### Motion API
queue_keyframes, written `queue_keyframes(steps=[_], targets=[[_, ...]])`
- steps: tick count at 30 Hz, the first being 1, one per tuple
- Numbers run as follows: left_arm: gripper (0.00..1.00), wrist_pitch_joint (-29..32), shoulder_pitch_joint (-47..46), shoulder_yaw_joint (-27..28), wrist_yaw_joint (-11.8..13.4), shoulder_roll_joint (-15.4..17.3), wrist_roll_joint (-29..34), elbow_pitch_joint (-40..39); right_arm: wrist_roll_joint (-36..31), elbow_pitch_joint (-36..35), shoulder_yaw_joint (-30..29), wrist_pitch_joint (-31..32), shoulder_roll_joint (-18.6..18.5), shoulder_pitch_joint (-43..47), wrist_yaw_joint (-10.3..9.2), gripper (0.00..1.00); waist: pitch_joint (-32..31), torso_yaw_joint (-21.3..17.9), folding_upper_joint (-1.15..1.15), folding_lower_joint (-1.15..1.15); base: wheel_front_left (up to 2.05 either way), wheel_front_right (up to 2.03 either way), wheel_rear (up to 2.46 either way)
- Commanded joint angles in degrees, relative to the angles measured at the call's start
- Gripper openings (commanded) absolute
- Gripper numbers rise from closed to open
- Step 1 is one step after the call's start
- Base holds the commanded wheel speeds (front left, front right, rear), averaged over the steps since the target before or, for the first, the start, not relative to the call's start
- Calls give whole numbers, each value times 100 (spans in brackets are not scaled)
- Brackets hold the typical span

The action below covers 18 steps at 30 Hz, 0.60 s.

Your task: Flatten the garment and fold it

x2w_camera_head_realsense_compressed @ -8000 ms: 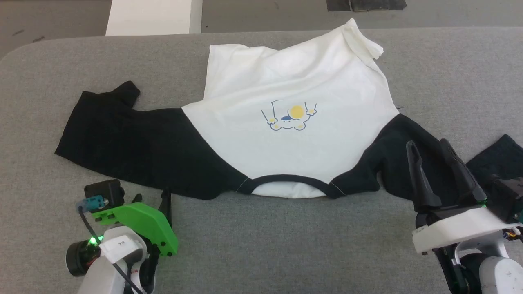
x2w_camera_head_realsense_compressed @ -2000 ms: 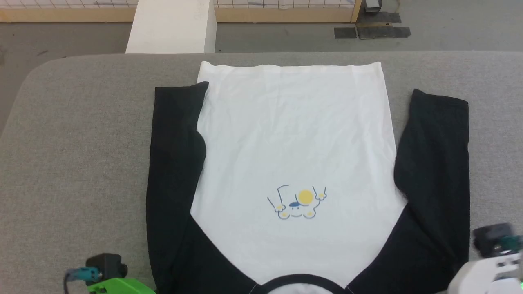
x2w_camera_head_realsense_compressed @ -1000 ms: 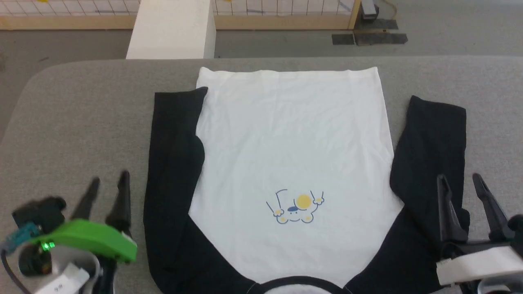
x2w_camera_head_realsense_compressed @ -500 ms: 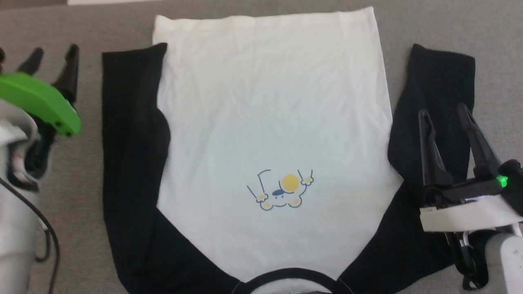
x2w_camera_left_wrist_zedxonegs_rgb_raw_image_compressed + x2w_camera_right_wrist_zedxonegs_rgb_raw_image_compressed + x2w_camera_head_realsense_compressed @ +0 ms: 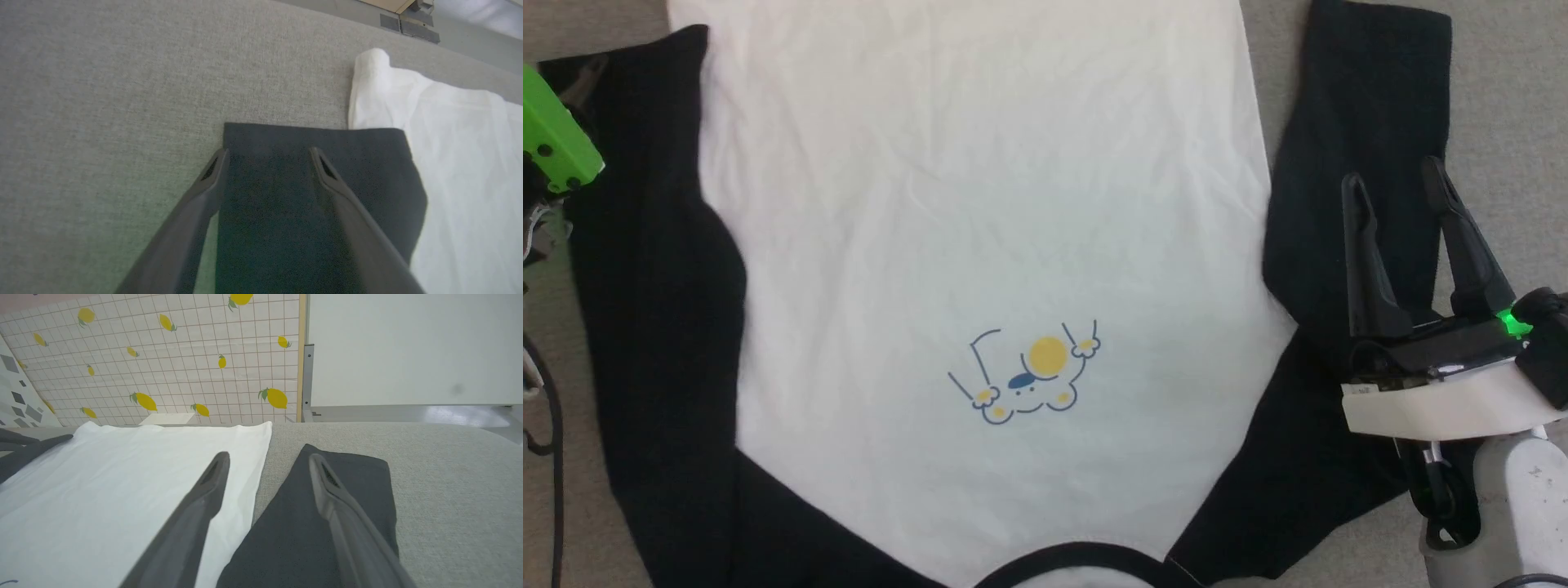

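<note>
Garment [image 5: 980,204] flat, front up, on grey table [image 5: 102,81]: white body lightly creased, black sleeves lying alongside it, black collar band [image 5: 1078,555] at near edge, small yellow-and-blue cartoon print [image 5: 1025,376] on chest. Left gripper [image 5: 268,152] jaws spread wide above left sleeve end. Right gripper [image 5: 1392,173] jaws wide above right sleeve. Both empty.

There is 1 garment [image 5: 980,204] with 2 black sleeves [image 5: 654,327] and 1 cartoon print [image 5: 1025,376], 1 grey table [image 5: 102,81], 2 grippers, the left gripper [image 5: 267,157] and the right gripper [image 5: 1392,175], each with 2 dark fingers [image 5: 204,498], and perhaps 13 printed lemons [image 5: 273,398], the far ones being too small to count surely.
</note>
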Motion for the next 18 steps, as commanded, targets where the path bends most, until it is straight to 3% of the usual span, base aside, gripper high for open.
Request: queue_keyframes(steps=[1, 6, 10, 11, 14, 18], targets=[[100, 198, -65, -36, 133, 122, 52, 7, 56, 26, 32, -71, 29, -105, -10, 100, 192, -215, 0, -1, 0, 0, 0], [100, 829, 68, -185, 647, 451, 379, -39, 74, 50, 74, -118, 62, -135, -10, 100, 219, -303, 0, -1, 0, 0, 0], [100, 1190, 273, -268, 887, 644, 525, -153, 97, 83, 89, -139, 81, -130, -10, 100, 203, -340, 0, -1, 0, 0, 0], [4, 1259, 330, -283, 900, 673, 524, -216, 97, 93, 87, -141, 83, -126, -10, 100, 196, -341, 0, -1, 0, 0, 0], [0, 1142, 430, -207, 909, 642, 461, -403, 90, 122, 66, -140, 92, -114, -10, 100, 142, -317, 0, -1, 0, 0, 0], [0, 282, 560, 25, 794, 623, 513, -546, 48, 154, 9, -94, 69, -79, -10, 100, -148, -167, 0, -1, 0, 0, 0]])
